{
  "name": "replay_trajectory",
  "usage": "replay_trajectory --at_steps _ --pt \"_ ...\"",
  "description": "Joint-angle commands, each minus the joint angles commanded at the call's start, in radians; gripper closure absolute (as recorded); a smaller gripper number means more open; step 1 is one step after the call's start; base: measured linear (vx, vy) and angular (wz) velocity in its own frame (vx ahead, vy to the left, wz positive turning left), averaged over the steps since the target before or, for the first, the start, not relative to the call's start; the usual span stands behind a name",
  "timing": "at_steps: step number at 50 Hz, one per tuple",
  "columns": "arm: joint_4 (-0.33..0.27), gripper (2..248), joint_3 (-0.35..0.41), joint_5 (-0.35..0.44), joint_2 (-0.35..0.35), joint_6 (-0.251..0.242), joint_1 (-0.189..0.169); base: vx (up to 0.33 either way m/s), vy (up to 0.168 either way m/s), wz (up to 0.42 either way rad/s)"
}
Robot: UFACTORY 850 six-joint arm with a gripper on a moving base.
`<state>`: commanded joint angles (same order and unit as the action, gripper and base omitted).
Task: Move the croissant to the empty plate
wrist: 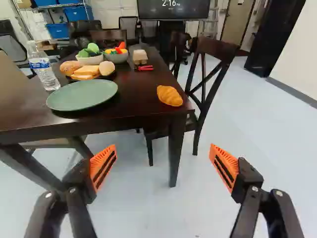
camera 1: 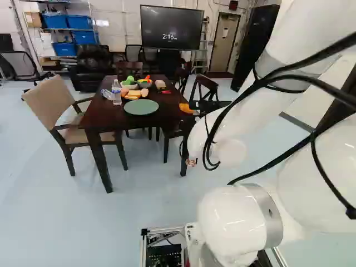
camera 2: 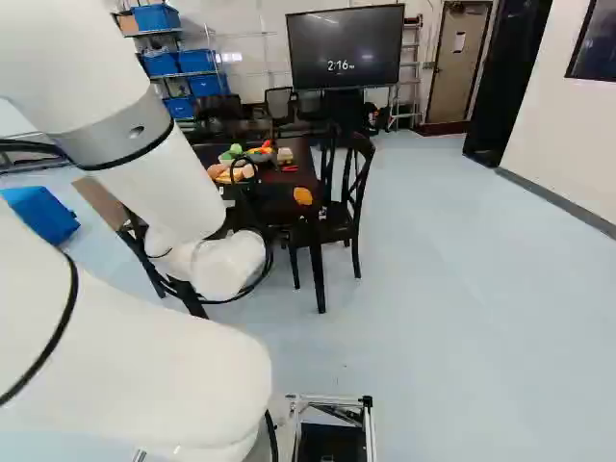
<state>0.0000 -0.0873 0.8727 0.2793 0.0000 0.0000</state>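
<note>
On the dark bench (wrist: 141, 94) sits the croissant (wrist: 169, 95), likely light and squashy, so the wide-open tool (wrist: 163, 157) should softly pinch its middle.

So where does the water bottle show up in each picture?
Left base view: the water bottle is left of the middle, beside the bread.
Right base view: not visible.
Wrist view: just left of the green plate.
Shared landmark: the big screen.
</note>
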Motion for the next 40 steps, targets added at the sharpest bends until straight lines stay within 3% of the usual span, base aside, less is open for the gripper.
replay_trajectory --at_steps 40 --pt "0.000 3 0.000 0.000 0.000 0.000 0.000 0.102 -0.003 -0.013"
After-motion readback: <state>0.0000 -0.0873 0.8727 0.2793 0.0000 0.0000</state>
